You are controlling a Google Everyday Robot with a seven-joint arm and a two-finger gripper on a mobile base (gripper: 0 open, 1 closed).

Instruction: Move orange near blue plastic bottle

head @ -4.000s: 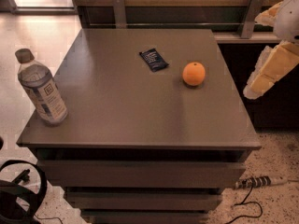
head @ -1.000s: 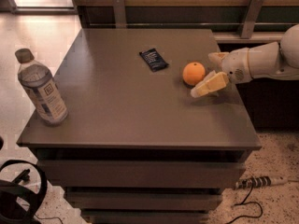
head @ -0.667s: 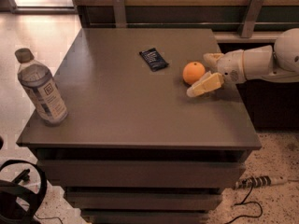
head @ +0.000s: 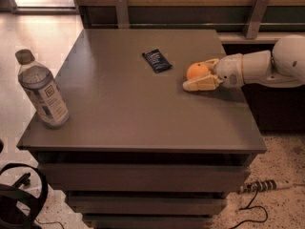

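Observation:
The orange (head: 196, 70) rests on the grey table (head: 133, 109) at the right of its middle. My gripper (head: 197, 74) reaches in from the right and its two cream fingers (head: 202, 84) close on the orange, one in front and one behind. The blue plastic bottle (head: 42, 90) stands upright at the table's left front corner, far from the orange and the gripper.
A flat dark-blue snack packet (head: 157, 60) lies just left of the orange, toward the back. Drawers sit under the tabletop. A wooden wall with metal brackets runs behind. Cables lie on the floor at the lower left and lower right.
My gripper has moved left from the table's right side, and the orange now sits between the fingers, which have narrowed onto it. The orange and the bottle stay in place.

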